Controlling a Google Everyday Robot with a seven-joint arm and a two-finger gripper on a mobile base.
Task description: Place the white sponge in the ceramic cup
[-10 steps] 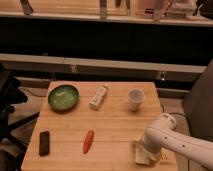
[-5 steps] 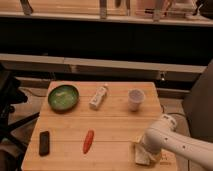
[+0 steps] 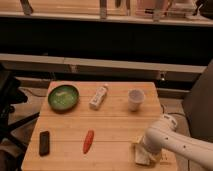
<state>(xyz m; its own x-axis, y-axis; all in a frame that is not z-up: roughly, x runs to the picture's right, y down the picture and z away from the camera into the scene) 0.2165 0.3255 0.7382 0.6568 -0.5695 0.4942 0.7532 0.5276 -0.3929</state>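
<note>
On the wooden table (image 3: 115,127), the hand (image 3: 143,150), spread, seemingly rests over the white sponge (image 3: 142,158), apart from the ceramic cup (image 3: 135,98).

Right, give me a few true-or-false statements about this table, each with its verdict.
1. The cup stands upright, right of the bottle. True.
2. The sponge is in the cup. False: it lies near the table's front right corner.
3. The gripper is right at the sponge. True.
4. The carrot lies in the bowl. False: it lies on the table, apart from the bowl.
</note>
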